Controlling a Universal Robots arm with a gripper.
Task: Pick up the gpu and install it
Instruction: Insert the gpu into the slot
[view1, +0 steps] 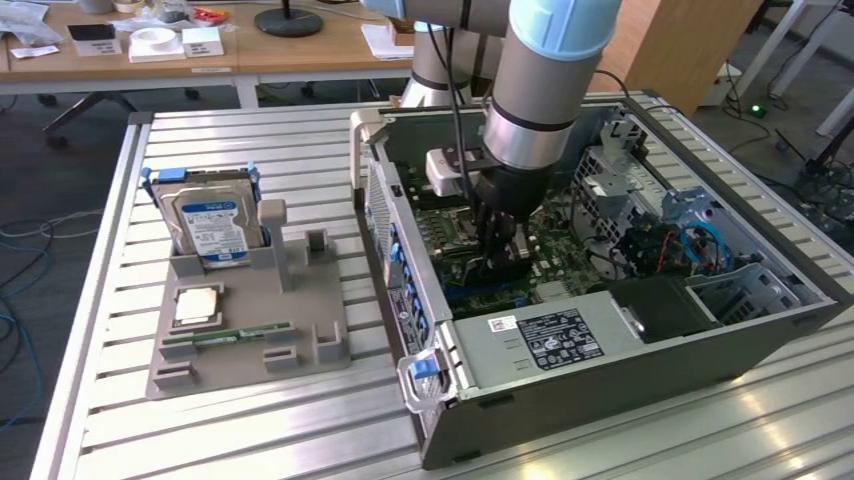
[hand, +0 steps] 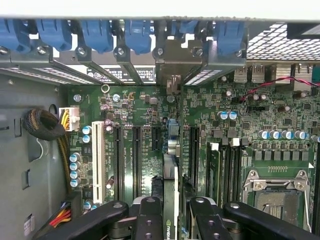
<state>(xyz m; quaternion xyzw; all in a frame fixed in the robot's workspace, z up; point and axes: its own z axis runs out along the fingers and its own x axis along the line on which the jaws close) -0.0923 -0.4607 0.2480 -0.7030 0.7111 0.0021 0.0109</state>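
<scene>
Table: the slatted metal table (view1: 240, 140) is carrying everything.
Case: the open computer case (view1: 641, 360) is lying on its side, at 3 o'clock from the grey holder (view1: 254, 335) in the exterior view.
Arm: the arm (view1: 547, 90) is coming in from 12 o'clock and pointing straight down into the case, over the motherboard (hand: 135, 100).
Gpu: the gpu (hand: 170, 200) is standing edge-on inside the case, a narrow strip above the motherboard's long slots.
Jaws: narrowed, pinching the gpu from both sides.
Hard to make out: the arm's upper part is running out of the frame; whether the gpu's lower edge is sitting in a slot, I cannot tell.
</scene>
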